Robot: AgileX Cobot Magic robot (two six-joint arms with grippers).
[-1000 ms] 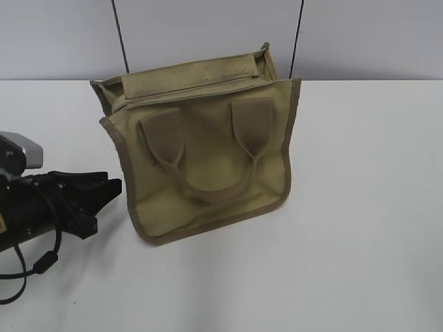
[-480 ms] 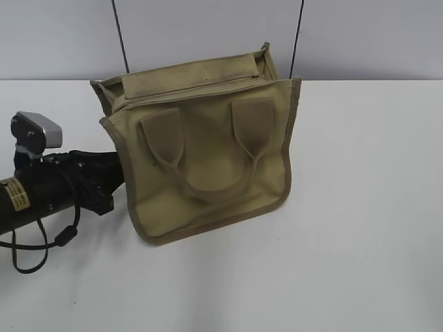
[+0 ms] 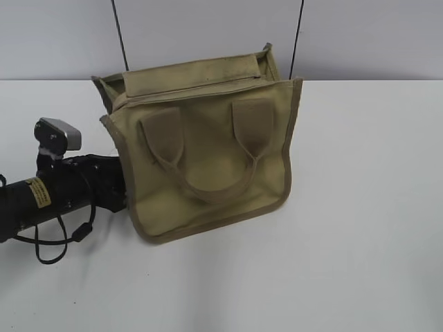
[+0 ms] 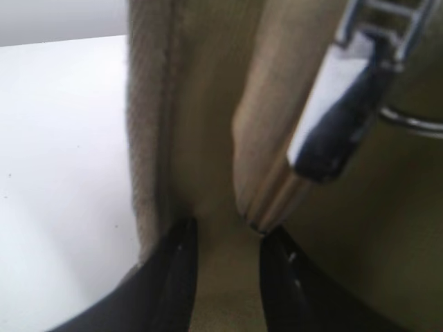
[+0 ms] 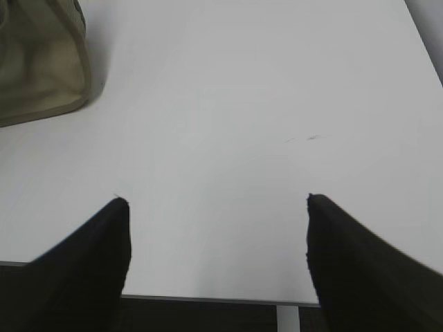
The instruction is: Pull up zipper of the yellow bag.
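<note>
Left gripper has closed in on the yellow bag — fingers parted, the zipper just beyond.

The left arm, a black cylindrical limb with a yellow label and a looping black cable, lies low and nearly level, reaching in from the left edge toward the right. A silver-grey boxy camera sits atop its wrist. The left end effector has its tip pressed against khaki fabric; in the left wrist view its two black fingers stand a narrow gap apart with cloth between them, whether clamped cannot be told. The right end effector shows only in its own wrist view, black fingers spread wide over the white tabletop.
</note>
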